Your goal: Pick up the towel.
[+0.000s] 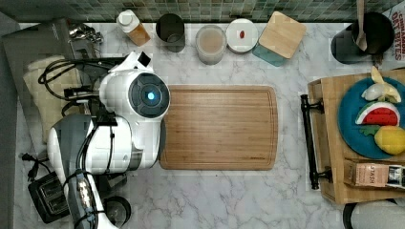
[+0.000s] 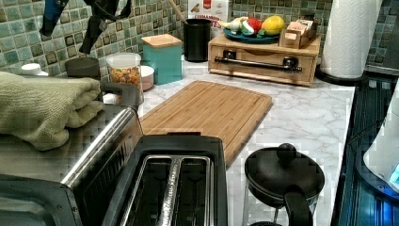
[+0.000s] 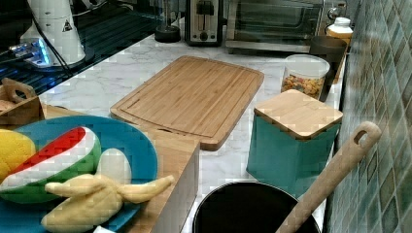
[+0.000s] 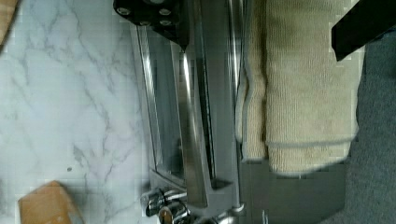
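Marble counter: towel (image 2: 44, 106) lies folded atop toaster oven (image 4: 196, 116); gripper open.

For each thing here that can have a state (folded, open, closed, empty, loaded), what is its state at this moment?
towel: folded, lying on top of the toaster oven, not held.
toaster oven: door closed.
toaster: slots empty.
cutting board: bare, flat on the counter.
teal canister: wooden lid on.
blue plate: loaded with toy fruit.
black pot: open, wooden spoon standing in it.
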{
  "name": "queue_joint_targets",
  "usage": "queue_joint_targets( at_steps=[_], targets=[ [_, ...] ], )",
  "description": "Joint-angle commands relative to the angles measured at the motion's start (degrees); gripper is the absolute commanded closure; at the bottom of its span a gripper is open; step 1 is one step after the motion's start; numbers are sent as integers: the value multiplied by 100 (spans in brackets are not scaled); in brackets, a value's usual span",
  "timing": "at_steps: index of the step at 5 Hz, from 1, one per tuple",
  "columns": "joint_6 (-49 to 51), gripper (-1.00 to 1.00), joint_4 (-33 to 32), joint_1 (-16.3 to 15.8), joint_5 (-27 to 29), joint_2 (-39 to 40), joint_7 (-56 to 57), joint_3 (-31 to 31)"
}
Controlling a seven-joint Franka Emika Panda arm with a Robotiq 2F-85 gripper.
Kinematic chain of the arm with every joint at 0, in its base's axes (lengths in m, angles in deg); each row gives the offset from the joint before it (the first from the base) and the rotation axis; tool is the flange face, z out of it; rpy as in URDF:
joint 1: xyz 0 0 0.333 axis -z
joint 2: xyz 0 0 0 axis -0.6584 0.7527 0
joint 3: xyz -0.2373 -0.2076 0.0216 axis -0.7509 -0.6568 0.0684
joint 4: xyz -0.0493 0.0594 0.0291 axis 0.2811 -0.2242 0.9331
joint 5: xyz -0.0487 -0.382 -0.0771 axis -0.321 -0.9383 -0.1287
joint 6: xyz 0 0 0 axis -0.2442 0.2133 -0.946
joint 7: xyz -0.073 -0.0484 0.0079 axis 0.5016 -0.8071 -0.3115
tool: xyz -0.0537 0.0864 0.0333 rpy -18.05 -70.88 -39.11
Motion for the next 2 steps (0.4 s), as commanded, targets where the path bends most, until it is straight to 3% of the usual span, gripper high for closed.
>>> queue_joint_targets(
  at_steps=[1,2],
  targets=[
    [250,-100,943,-374,-4,277,232,416],
    [261,-100,1065,-455,-9,470,262,480]
  ],
)
